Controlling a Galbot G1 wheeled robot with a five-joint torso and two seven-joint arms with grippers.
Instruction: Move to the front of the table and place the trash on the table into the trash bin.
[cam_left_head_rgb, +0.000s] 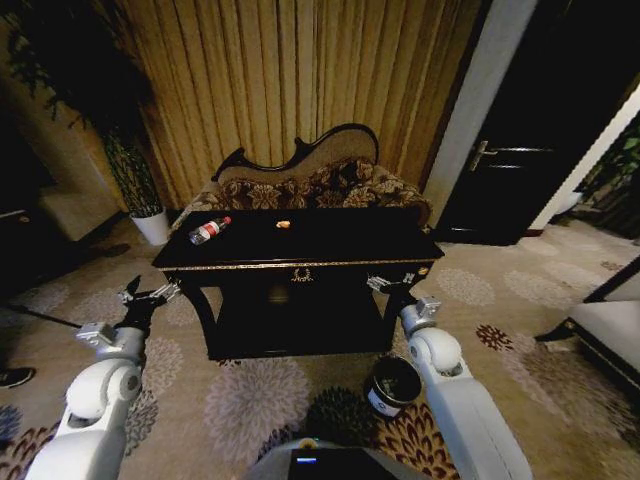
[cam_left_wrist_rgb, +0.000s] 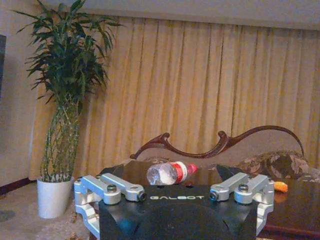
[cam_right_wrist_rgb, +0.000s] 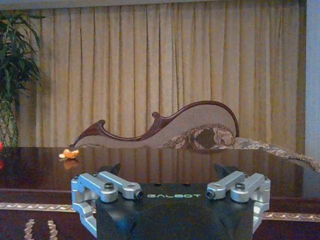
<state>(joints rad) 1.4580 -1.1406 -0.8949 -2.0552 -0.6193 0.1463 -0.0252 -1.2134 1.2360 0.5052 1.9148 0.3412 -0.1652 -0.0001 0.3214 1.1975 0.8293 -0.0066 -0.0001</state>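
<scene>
The black table (cam_left_head_rgb: 330, 245) with gold trim stands straight ahead of me, in front of a floral sofa. On its left end lies a clear plastic bottle (cam_left_head_rgb: 209, 231) with a red label, seen in the left wrist view as the bottle (cam_left_wrist_rgb: 170, 173). Near the middle back of the top rests a small orange scrap (cam_left_head_rgb: 284, 225), also the scrap (cam_right_wrist_rgb: 69, 154). The black trash bin (cam_left_head_rgb: 392, 386) sits on the carpet by the table's front right leg. My left gripper (cam_left_head_rgb: 152, 292) hovers open off the front left corner. My right gripper (cam_left_head_rgb: 388, 283) is open at the front right corner.
A white plant pot (cam_left_head_rgb: 152, 226) with a tall plant stands left of the sofa (cam_left_head_rgb: 320, 185). A dark door (cam_left_head_rgb: 520, 150) is at the right, and a bench end (cam_left_head_rgb: 600, 330) at the far right. Patterned carpet lies around the table.
</scene>
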